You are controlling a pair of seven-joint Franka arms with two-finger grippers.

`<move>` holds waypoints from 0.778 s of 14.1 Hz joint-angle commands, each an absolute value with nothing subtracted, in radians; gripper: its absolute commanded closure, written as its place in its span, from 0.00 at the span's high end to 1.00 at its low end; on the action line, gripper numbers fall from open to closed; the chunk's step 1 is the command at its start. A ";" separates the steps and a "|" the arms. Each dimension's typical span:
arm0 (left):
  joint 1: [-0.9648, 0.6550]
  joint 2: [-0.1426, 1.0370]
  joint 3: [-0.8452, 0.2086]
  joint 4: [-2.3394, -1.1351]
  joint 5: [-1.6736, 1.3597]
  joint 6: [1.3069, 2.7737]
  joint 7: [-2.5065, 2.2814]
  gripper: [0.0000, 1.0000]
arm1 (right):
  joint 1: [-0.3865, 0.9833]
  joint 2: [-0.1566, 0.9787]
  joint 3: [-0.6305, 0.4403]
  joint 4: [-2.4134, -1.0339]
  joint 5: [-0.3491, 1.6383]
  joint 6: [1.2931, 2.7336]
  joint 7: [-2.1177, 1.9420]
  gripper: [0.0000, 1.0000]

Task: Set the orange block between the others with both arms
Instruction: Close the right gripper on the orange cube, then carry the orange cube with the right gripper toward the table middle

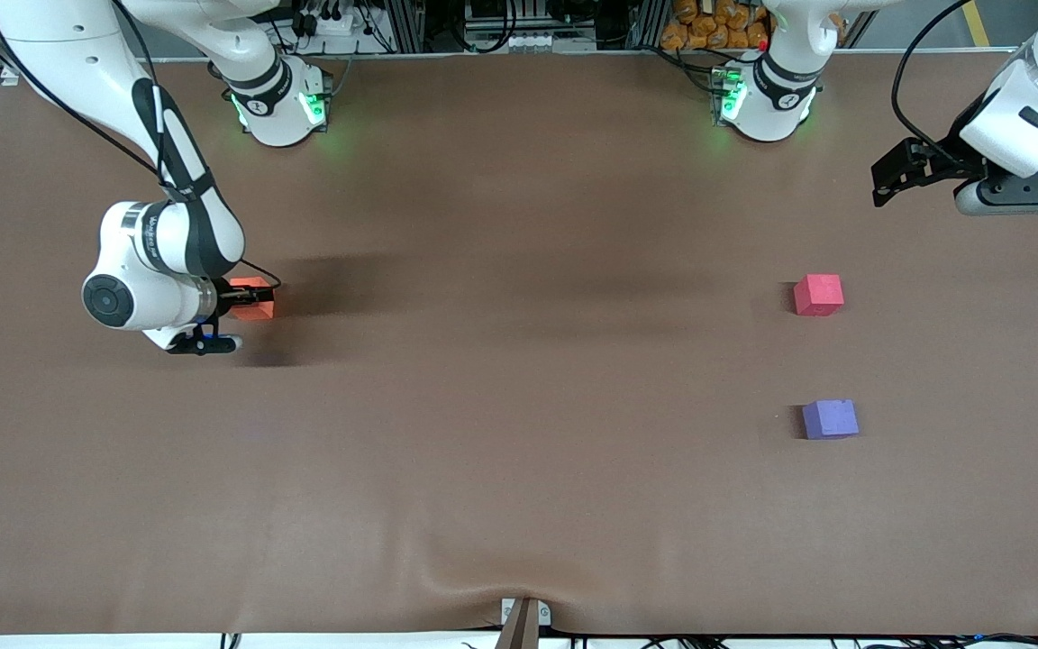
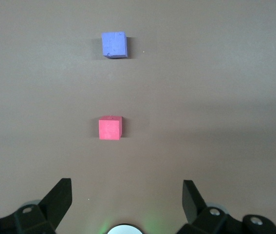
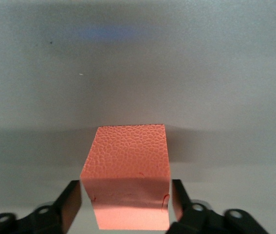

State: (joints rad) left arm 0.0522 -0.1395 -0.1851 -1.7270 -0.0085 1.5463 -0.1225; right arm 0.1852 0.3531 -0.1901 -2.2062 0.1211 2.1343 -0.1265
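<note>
The orange block (image 1: 259, 308) rests on the brown table cover at the right arm's end. My right gripper (image 1: 247, 299) is low around it. In the right wrist view the block (image 3: 128, 161) fills the space between the two black fingers, and each finger lies close to one side of it, and the right gripper (image 3: 126, 195) is closing on it. The pinkish-red cube (image 1: 818, 294) and the purple cube (image 1: 830, 419) sit apart at the left arm's end, the purple one nearer the front camera. My left gripper (image 1: 884, 183) hangs open above the table, with both cubes (image 2: 110, 128) (image 2: 114, 44) in its view.
The two arm bases (image 1: 280, 99) (image 1: 764, 95) glow green along the table's back edge. A small metal bracket (image 1: 524, 615) sits at the middle of the front edge. A wide stretch of bare brown cover (image 1: 528, 361) lies between the orange block and the two cubes.
</note>
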 commanded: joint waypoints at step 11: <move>0.060 -0.155 -0.189 -1.738 -0.031 1.549 -0.103 1.00 | 0.385 0.483 -0.183 -1.756 0.161 2.125 -0.066 0.00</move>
State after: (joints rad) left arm 0.0524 -0.1395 -0.1853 -1.7274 -0.0085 1.5471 -0.1225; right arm 0.3210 0.3698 -0.1773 -1.9121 0.1383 2.1504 -0.1163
